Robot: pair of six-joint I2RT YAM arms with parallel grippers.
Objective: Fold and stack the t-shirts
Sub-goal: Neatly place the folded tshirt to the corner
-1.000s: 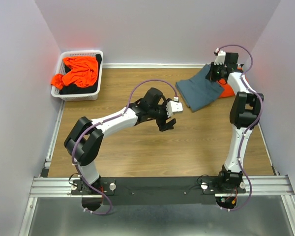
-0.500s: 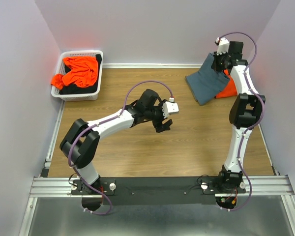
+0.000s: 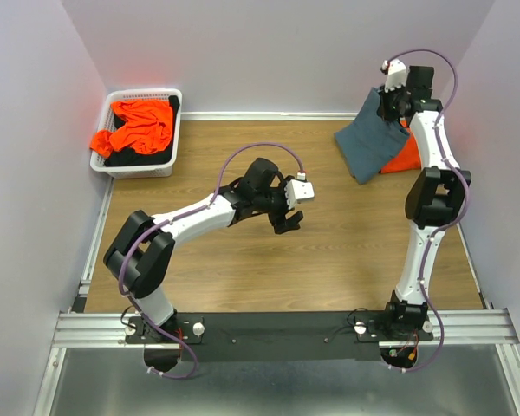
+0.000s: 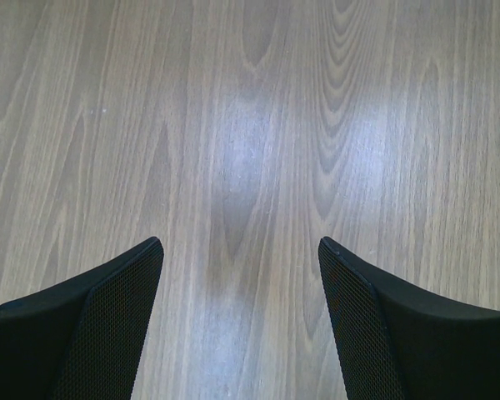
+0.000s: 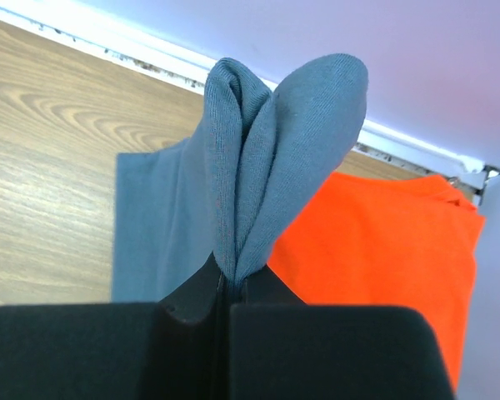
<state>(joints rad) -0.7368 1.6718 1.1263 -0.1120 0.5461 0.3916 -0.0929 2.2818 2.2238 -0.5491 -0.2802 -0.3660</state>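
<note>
Right claw [image 5: 231, 287] clenched on grey shirt [image 3: 371, 143] edge. It has hauled the cloth up and back, draping over orange shirt [image 3: 405, 161] at far right. I judge stacking underway. Left claw [image 3: 288, 222] open, empty, backed off slightly.

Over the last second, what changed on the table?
The right arm, jaws shut on the blue-grey shirt, lifted its edge up and back toward the far wall; it was lying flatter before. The left arm shifted slightly left, jaws open and empty. The orange shirt beside it and the basket stayed put.
</note>
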